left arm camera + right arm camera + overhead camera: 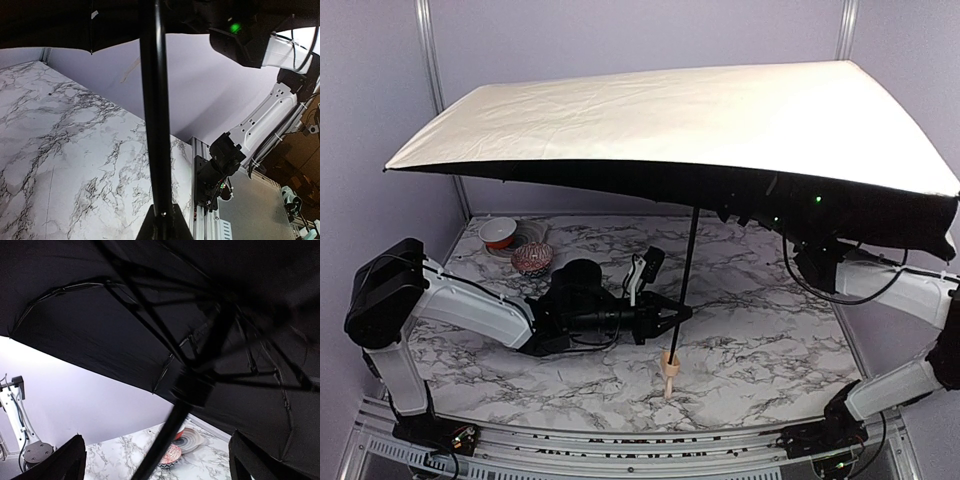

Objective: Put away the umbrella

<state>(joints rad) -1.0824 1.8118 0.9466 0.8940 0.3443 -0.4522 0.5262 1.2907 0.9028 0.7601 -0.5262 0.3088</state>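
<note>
Top external view: we see the umbrella [670, 110] open, its shaft [688, 270] upright and its knob [670, 372] on the counter [770, 330] near the middle of the near edge. Our left gripper [670, 318] clamps the shaft just above the knob. Bowls [531, 257] sit toward the far-left corner.

Left wrist view: the jaws are closed on the shaft.

Right wrist view: our right gripper [156, 450] gapes wide, the runner [192, 387] ahead of it among crowding ribs [165, 370].

The umbrella [670, 120] is cream on top and black underneath; the table [770, 340] is white marble veined grey.
</note>
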